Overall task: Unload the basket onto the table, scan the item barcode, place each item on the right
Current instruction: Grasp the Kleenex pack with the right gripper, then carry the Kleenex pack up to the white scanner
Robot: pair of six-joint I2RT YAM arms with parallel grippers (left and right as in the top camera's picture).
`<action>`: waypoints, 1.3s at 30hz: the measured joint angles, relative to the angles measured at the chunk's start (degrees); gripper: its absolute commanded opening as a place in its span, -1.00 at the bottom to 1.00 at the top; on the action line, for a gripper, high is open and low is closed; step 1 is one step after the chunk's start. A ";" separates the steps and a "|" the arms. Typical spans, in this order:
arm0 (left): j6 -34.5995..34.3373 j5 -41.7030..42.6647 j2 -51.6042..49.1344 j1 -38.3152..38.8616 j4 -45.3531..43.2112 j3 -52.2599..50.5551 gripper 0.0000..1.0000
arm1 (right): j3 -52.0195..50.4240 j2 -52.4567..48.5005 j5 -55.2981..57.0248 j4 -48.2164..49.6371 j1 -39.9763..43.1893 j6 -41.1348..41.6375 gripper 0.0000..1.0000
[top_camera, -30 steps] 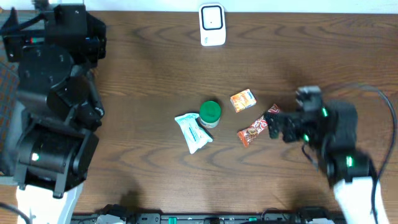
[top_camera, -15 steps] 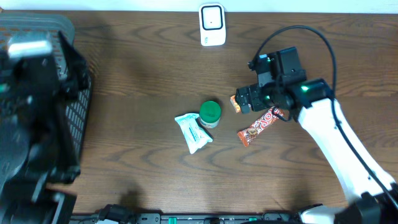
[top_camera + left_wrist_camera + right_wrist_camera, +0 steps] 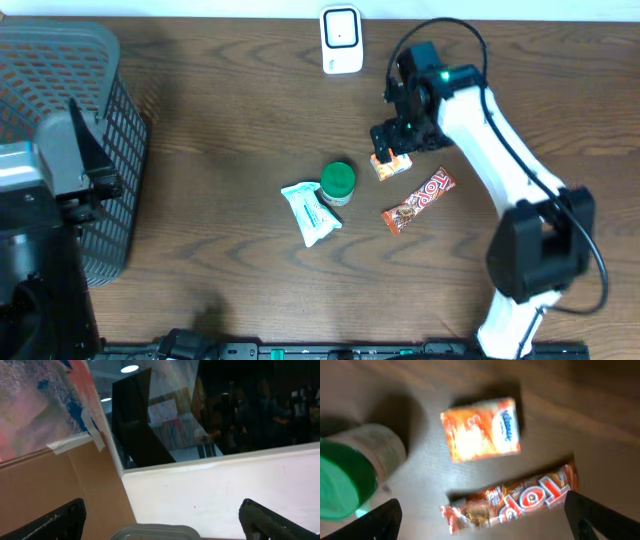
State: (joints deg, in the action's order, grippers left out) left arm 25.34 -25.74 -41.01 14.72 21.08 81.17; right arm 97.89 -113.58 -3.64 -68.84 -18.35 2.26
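Where right end effector (image 3: 393, 150) hovers, orange packet (image 3: 481, 429) lies slantwise

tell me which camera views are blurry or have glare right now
Right wrist: soft and smeared, with fuzzy print on the orange packet and candy bar and a dark shadow by the green-lidded jar. Left wrist: sharp, but the dark window shows a bright ceiling light. Overhead: crisp and evenly lit, no glare on the table.
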 measured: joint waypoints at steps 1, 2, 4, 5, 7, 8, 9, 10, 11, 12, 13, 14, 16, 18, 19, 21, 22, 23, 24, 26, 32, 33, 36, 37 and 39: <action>-0.02 0.13 -0.02 0.00 -0.02 -0.09 0.96 | 2.91 -1.90 0.33 -2.34 0.00 0.00 0.98; 0.00 0.17 -0.07 0.00 0.07 -0.17 0.95 | 5.70 -3.78 0.61 -4.22 0.00 0.00 0.98; -0.02 0.17 -0.13 0.00 0.02 -0.17 0.96 | 10.38 -6.99 0.98 -7.69 0.00 -0.02 0.98; 0.00 0.17 -0.13 0.00 0.00 -0.17 0.96 | 12.55 -8.55 1.18 -9.55 0.00 -0.07 0.98; 0.00 0.17 -0.11 0.00 -0.02 -0.17 0.96 | 16.20 -11.63 1.62 -12.46 0.00 -0.17 0.98; 0.00 0.17 -0.13 0.00 0.00 -0.17 0.95 | 17.51 -12.87 1.92 -13.62 0.00 -0.20 0.99; 0.00 0.17 -0.13 0.00 0.00 -0.17 0.96 | 18.86 -14.43 2.16 -14.62 0.00 -0.31 0.98; 0.00 0.20 -0.13 0.00 -0.02 -0.17 0.96 | 19.58 -15.45 2.27 -15.02 -0.02 -0.44 0.99; -0.02 0.17 -0.13 0.00 0.00 -0.17 0.96 | 20.11 -16.52 2.38 -15.21 -0.09 -0.63 0.99; 0.00 0.17 -0.13 0.00 0.00 -0.17 0.96 | 20.37 -17.46 2.56 -15.26 -0.20 -0.81 0.98; 0.00 0.20 -0.13 0.00 -0.02 -0.17 0.96 | 20.44 -18.29 2.73 -15.23 -0.31 -0.92 0.99; 0.00 0.20 -0.13 0.00 0.00 -0.17 0.96 | 20.44 -19.10 3.06 -15.26 -0.46 -1.09 0.98; 0.00 0.20 -0.13 0.00 0.00 -0.17 0.96 | 20.44 -20.28 3.74 -15.17 -0.94 -1.31 0.98; 0.00 0.20 -0.13 0.00 0.00 -0.17 0.96 | 20.46 -21.20 4.20 -15.06 -1.36 -1.49 0.99; -0.02 0.20 -0.13 0.00 0.00 -0.17 0.96 | 20.46 -21.64 4.39 -14.84 -1.57 -1.51 0.98; 0.00 0.20 -0.13 0.00 0.00 -0.17 0.95 | 20.46 -22.38 4.66 -14.12 -1.84 -1.51 0.99; 0.00 0.20 -0.13 0.00 0.00 -0.17 0.96 | 20.46 -22.71 4.76 -13.29 -1.95 -1.53 0.98; 0.00 0.20 -0.13 0.00 0.00 -0.17 0.96 | 20.46 -22.93 4.79 -12.92 -2.03 -1.55 0.98; 0.00 0.28 -0.13 0.00 0.00 -0.17 0.96 | 20.46 -23.17 4.79 -11.89 -2.05 -1.55 0.99; 0.00 0.37 -0.13 0.00 0.00 -0.17 0.96 | 20.46 -23.50 4.79 -10.16 -2.05 -1.60 0.98; 0.00 0.37 -0.13 0.00 0.00 -0.17 0.96 | 20.57 -25.86 4.74 -7.93 -2.05 -1.68 0.99; 0.00 0.37 -0.13 0.00 0.00 -0.17 0.96 | 20.57 -26.45 4.74 -7.82 -2.05 -1.68 0.98; 0.00 0.37 -0.13 0.00 -0.02 -0.20 0.96 | 20.68 -27.19 4.70 -7.85 -2.08 -1.70 0.98; 0.00 0.37 -0.13 0.00 0.00 -0.20 0.96 | 20.68 -27.19 4.72 -7.78 -2.08 -1.70 0.97; -0.02 0.35 -0.13 0.00 0.02 -0.20 0.96 | 20.70 -27.19 4.79 -7.69 -2.12 -1.79 0.81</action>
State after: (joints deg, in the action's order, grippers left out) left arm 25.32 -25.39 -41.15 14.72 21.10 80.97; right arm 118.58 -140.77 1.15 -76.53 -20.47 0.47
